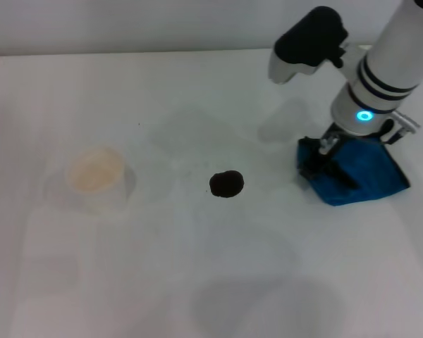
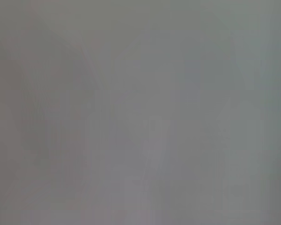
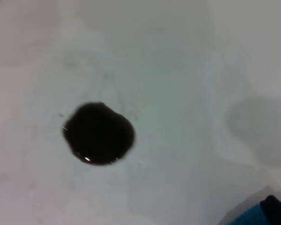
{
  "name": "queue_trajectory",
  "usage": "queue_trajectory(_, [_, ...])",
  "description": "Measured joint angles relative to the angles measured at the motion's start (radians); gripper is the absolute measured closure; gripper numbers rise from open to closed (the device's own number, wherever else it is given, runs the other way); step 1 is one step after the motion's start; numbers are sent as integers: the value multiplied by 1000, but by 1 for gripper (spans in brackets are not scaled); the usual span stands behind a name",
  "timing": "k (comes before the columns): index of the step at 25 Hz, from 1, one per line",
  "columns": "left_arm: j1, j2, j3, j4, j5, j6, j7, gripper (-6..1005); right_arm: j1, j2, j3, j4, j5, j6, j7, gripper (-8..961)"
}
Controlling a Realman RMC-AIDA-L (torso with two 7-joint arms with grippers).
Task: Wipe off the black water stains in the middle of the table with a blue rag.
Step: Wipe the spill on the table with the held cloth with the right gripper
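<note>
The black water stains are one roundish glossy dark blotch near the middle of the white table. It fills the middle-left of the right wrist view. The blue rag lies crumpled on the table to the right of the blotch, about a hand's width away. My right gripper is down on the rag's left edge, with the arm rising behind it to the upper right. A blue corner of the rag shows in the right wrist view. My left arm is out of view; its wrist view shows only blank grey.
A pale translucent cup with a beige inside stands at the left of the table. The table's far edge runs along the top of the head view.
</note>
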Motion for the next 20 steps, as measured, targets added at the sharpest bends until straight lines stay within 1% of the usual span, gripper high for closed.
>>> queue_trajectory(11, [0,0,0,1,3,4,0,135,49,5,-171,13,170,-62,14,910])
queue_trajectory(20, [-5,-3,0,3,9,0,0,135,129,5,-323,72,316,-135,38,910])
